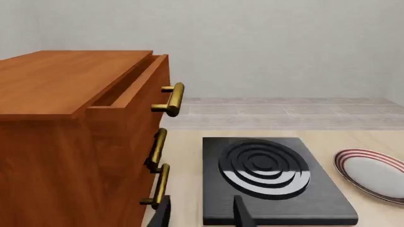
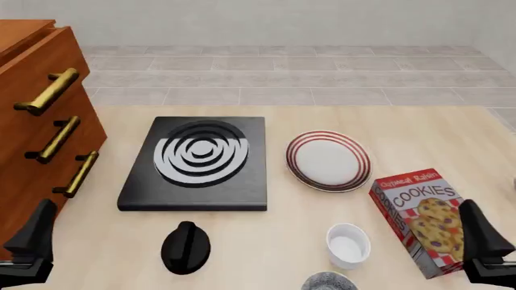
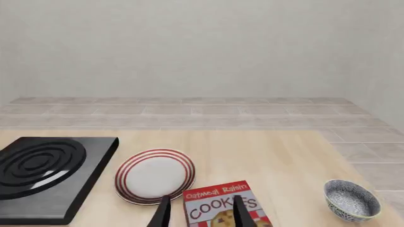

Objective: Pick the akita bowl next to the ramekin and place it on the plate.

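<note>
1. Presently both arms hang at the near corners of the surface (image 2: 419,130); the left gripper (image 1: 202,215) has its fingers spread with nothing between them, and the right gripper (image 3: 200,215) is likewise parted and empty.
2. Target: the akita bowl (image 2: 329,282) sits at the near edge of the front view, partly cut off, just beside the ramekin (image 2: 348,244) on its near side; the plate (image 2: 328,160) lies farther out, beyond the ramekin and beside the stove burner (image 2: 193,163).
3. Caution: the right wrist view shows a second speckled bowl (image 3: 351,198) off beyond the cookie box (image 2: 419,220), with no ramekin beside it; it is probably not the one meant.
4. Step in hand, as judged: the approach, not yet begun; the right arm looks the nearer.
5. Advised technique: descend from above; straddle the rim on the side away from the ramekin, one finger inside and one outside; close gently; lift straight before travelling, clearing ramekin and box; lower level onto the plate's centre.
</note>
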Controlling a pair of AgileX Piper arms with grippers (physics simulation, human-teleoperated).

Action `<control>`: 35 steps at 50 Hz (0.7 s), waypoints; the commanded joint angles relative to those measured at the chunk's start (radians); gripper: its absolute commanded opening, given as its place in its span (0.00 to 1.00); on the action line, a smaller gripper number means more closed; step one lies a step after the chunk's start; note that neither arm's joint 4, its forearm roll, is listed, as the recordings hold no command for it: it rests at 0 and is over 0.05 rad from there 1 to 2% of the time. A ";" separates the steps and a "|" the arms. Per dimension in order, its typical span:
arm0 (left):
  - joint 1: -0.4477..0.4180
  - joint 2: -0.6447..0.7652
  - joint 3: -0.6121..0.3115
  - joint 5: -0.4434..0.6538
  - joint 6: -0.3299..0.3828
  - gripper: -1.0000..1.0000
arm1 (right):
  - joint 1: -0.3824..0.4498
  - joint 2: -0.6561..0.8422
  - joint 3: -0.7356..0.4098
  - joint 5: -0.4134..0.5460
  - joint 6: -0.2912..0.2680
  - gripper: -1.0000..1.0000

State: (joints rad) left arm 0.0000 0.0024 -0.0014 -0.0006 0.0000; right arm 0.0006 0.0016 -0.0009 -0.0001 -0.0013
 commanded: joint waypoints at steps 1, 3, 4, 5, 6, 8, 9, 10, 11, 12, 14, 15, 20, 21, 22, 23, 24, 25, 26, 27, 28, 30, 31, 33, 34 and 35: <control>0.000 0.005 -0.003 -0.001 0.000 1.00 | 0.001 0.007 -0.002 -0.003 -0.004 1.00; 0.000 0.005 -0.003 -0.001 0.000 1.00 | 0.001 0.008 -0.002 -0.004 -0.005 1.00; 0.000 0.005 -0.003 -0.001 0.000 1.00 | 0.003 0.007 -0.002 -0.003 -0.005 1.00; 0.000 0.005 -0.003 -0.001 0.000 1.00 | 0.005 0.007 -0.002 -0.002 -0.007 1.00; 0.000 0.005 -0.003 -0.001 0.000 1.00 | 0.005 0.007 -0.003 -0.002 -0.006 1.00; 0.000 0.005 -0.003 -0.001 0.000 1.00 | 0.006 0.007 -0.003 -0.002 -0.006 1.00; 0.000 0.005 -0.003 -0.001 0.000 1.00 | 0.006 0.007 -0.003 -0.001 -0.005 1.00; 0.000 0.005 -0.003 -0.001 0.000 1.00 | 0.006 0.006 -0.003 -0.001 -0.006 1.00; 0.000 0.005 -0.003 -0.001 0.000 1.00 | 0.007 0.005 -0.003 0.000 -0.007 1.00; 0.000 0.005 -0.003 -0.001 0.000 1.00 | 0.006 0.005 -0.003 0.000 -0.007 1.00; 0.000 0.005 -0.003 -0.001 0.000 1.00 | 0.007 0.005 -0.004 0.001 -0.008 1.00; 0.000 0.005 -0.003 -0.001 0.000 1.00 | 0.007 0.005 -0.005 0.002 -0.002 1.00; 0.000 0.005 -0.003 -0.001 0.000 1.00 | 0.005 0.004 -0.016 0.013 0.004 1.00; 0.000 0.005 -0.003 -0.001 0.000 1.00 | 0.010 0.003 -0.022 0.018 -0.010 1.00; 0.000 0.005 -0.003 -0.001 0.000 1.00 | 0.010 0.003 -0.022 0.019 -0.010 1.00; 0.000 0.005 -0.003 -0.001 0.000 1.00 | 0.012 0.012 -0.032 0.020 -0.018 1.00; 0.000 0.005 -0.003 -0.001 0.000 1.00 | 0.013 0.005 -0.035 0.029 -0.029 1.00; 0.000 0.005 -0.003 -0.001 0.000 1.00 | 0.015 0.004 -0.038 0.032 -0.029 1.00; 0.000 0.005 -0.003 -0.001 0.000 1.00 | 0.019 0.002 -0.047 0.040 -0.036 1.00; 0.000 0.005 -0.003 -0.001 0.000 1.00 | 0.018 0.003 -0.052 0.045 -0.033 1.00; 0.000 0.005 -0.003 -0.001 0.000 1.00 | 0.020 0.004 -0.058 0.050 -0.031 1.00; 0.000 0.005 -0.003 -0.001 0.000 1.00 | 0.023 0.015 -0.069 0.052 -0.035 1.00; 0.000 0.005 -0.003 -0.001 0.000 1.00 | 0.027 0.011 -0.074 0.063 -0.039 1.00; 0.000 0.005 -0.003 -0.001 0.000 1.00 | 0.036 0.010 -0.087 0.077 -0.043 1.00; 0.000 0.005 -0.003 -0.001 0.000 1.00 | 0.042 0.016 -0.094 0.080 -0.049 1.00; 0.000 0.005 -0.003 -0.001 0.000 1.00 | 0.046 0.018 -0.104 0.088 -0.046 1.00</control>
State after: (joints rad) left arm 0.0000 0.0073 -0.0042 -0.0018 0.0000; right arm 0.0231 0.0109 -0.0558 0.0456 -0.0292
